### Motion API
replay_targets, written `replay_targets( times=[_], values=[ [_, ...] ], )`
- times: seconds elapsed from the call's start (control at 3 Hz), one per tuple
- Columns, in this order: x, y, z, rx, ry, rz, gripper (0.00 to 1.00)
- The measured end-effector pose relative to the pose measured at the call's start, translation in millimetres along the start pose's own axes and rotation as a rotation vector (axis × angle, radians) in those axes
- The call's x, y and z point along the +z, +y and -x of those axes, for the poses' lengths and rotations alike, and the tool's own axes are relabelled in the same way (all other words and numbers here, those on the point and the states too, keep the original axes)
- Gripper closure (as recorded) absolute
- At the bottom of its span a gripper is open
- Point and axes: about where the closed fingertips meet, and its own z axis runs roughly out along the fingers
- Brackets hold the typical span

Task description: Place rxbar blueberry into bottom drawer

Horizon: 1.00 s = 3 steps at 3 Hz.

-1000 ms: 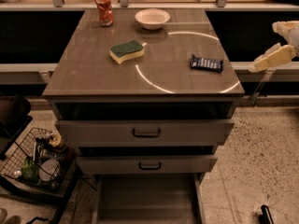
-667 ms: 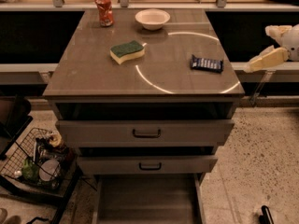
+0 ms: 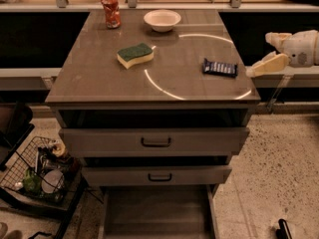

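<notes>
The claw [image 3: 263,66] hangs off the side edge of the surface [image 3: 99,78], a pale, smooth, tapered piece reaching in from the bulky white arm behind it. From where I stand I can tell it is wide open. It has not got the bar.

The blue snack bar [image 3: 220,67] lies flat on the surface, close to that same edge and just beside the tip of the claw, on the side toward the sponge [image 3: 135,55]. They do not touch. Its long side runs across the surface, roughly in line with the way the claw points, so I'd guess the claw needs to turn or come over from above to pinch the narrow width.

The wrapper looks dark, thin and slightly glossy, with pale lettering. It will likely slide on the shiny, grey-brown top, which throws back a bright ring of light.

The bottom drawer [image 3: 154,210] stands pulled out at floor level, shallow and bare-floored, well below and forward of the bar. Above it, two drawers with dark handles [image 3: 155,142] stick out part way.
</notes>
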Motion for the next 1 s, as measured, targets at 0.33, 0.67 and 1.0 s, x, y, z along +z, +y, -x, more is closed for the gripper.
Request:
replay_targets(
  times=[0.33,0.67,1.0],
  values=[
    [25,-1,-2,0.009,-0.045,0.038,0.00],
    [45,2,-3,0.012,-0.075,0.074,0.00],
    [60,8,-2,0.004,-0.091,0.107,0.00]
  ],
)
